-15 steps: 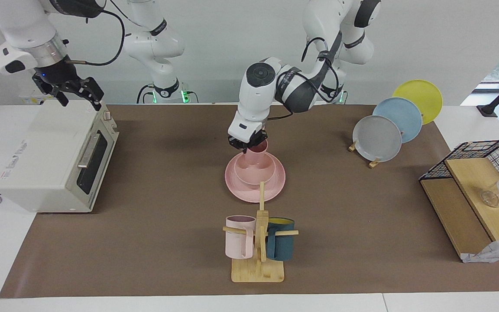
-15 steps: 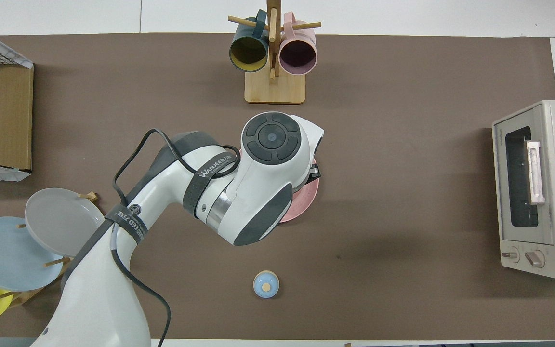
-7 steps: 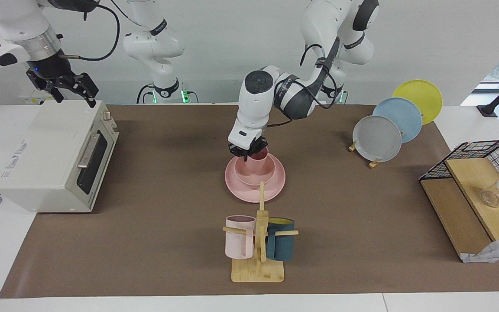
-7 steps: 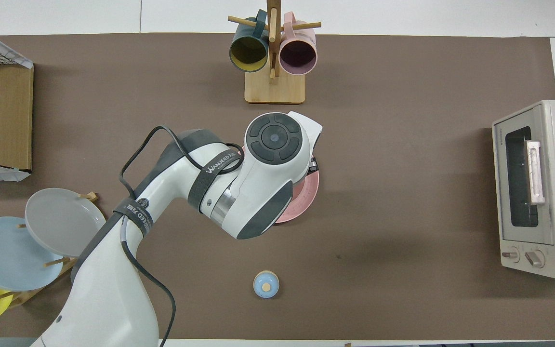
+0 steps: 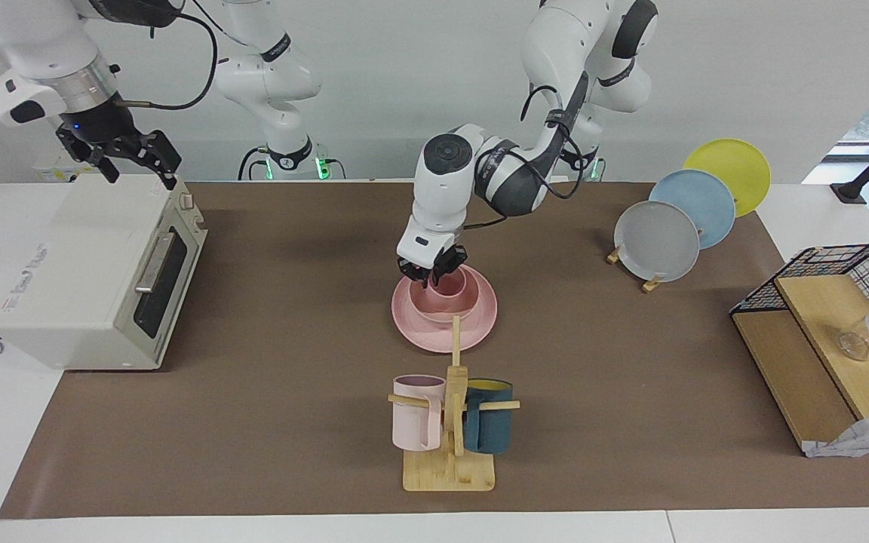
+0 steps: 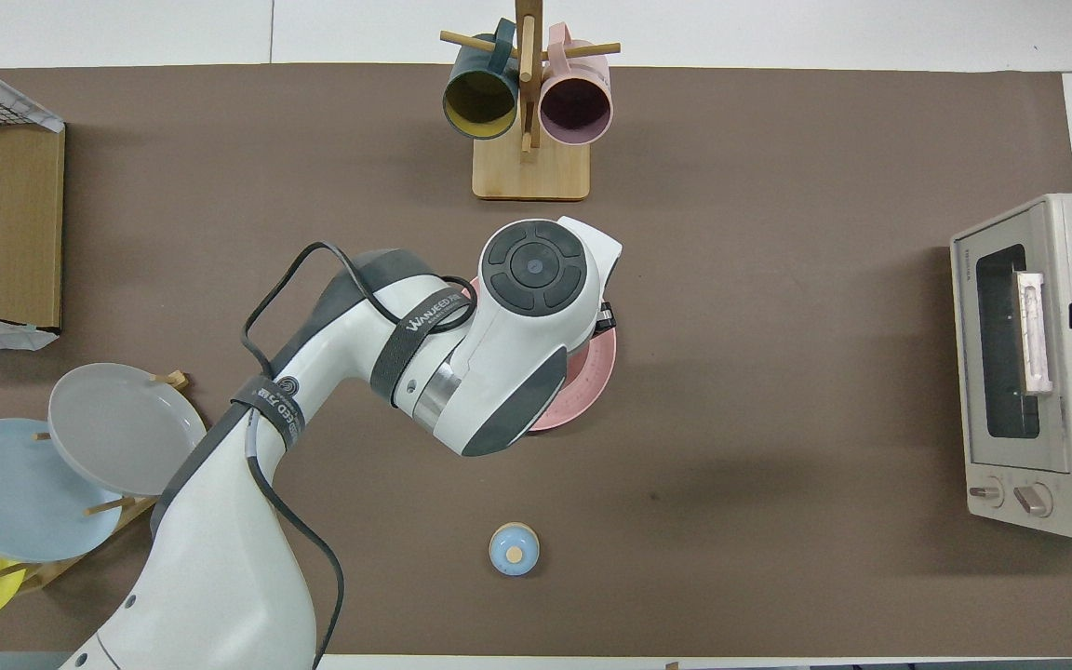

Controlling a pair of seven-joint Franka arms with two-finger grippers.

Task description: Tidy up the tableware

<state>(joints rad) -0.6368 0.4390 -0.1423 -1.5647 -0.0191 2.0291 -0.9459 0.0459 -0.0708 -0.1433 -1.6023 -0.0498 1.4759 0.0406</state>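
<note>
The salmon-pink plate (image 5: 421, 330) lies in the middle of the table, with the pink bowl (image 5: 434, 306) on it. The small pink cup (image 5: 455, 285) stands upright inside the bowl. My left gripper (image 5: 432, 274) reaches down from above and is opening at the cup's rim at the side nearer the robots. In the overhead view the left arm hides the bowl and cup; only the plate's edge (image 6: 594, 377) shows. My right gripper (image 5: 124, 157) hangs open and empty over the toaster oven (image 5: 95, 271) and waits.
A wooden mug tree (image 5: 451, 422) with a pale-pink and a teal mug stands farther from the robots than the plate. A rack of grey, blue and yellow plates (image 5: 661, 240) and a wire shelf (image 5: 827, 332) are toward the left arm's end. A small blue knob (image 6: 514, 549) lies nearer the robots.
My left gripper has lowered the cup from above the bowl down into it. The right gripper shifted slightly over the toaster oven.
</note>
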